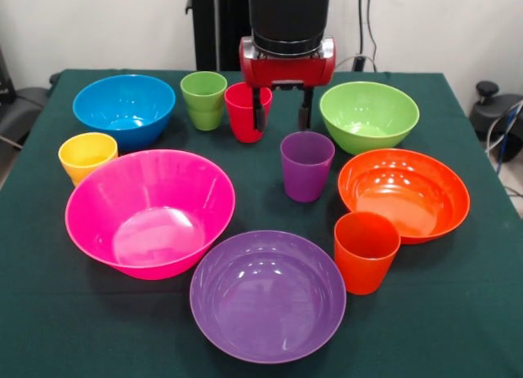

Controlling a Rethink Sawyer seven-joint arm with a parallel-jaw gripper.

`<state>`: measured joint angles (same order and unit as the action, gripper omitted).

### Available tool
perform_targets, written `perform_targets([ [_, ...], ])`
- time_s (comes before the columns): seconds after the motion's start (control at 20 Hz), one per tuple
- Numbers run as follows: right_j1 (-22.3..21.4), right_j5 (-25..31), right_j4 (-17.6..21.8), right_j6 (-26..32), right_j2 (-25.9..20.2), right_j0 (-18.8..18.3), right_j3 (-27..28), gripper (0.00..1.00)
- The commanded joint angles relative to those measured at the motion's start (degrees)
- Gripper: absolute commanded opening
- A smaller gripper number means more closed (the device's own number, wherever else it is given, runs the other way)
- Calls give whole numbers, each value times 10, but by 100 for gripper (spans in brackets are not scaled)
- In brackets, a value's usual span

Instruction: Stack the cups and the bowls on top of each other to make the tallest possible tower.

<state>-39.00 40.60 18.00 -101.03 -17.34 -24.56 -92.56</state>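
All cups and bowls stand apart on the green cloth; nothing is stacked. Pink bowl [149,211] is front left, purple bowl [268,294] at the front, orange bowl [404,193] right, green bowl [369,115] back right, blue bowl [124,108] back left. Yellow cup [87,156] is at the left, green cup [203,100] and red cup [241,117] at the back, purple cup [306,164] in the middle, orange cup [365,250] front right. My gripper [283,113] is open at the back centre. One finger [260,108] overlaps the red cup's right rim.
The table [458,329] is covered in dark green cloth. The robot's black pedestal [216,27] stands behind it. Dark equipment [498,117] sits off the right edge and a dark object [16,104] off the left edge.
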Motion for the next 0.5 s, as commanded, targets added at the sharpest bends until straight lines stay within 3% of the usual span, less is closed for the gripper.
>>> perform_targets([
  [0.05, -4, -23, 39, 29, -29, 16, -43, 100],
  [0.35, -23, -28, 28, -19, -20, 55, -61, 100],
  [0.5, -18, -17, 24, -37, -13, 79, -41, 100],
])
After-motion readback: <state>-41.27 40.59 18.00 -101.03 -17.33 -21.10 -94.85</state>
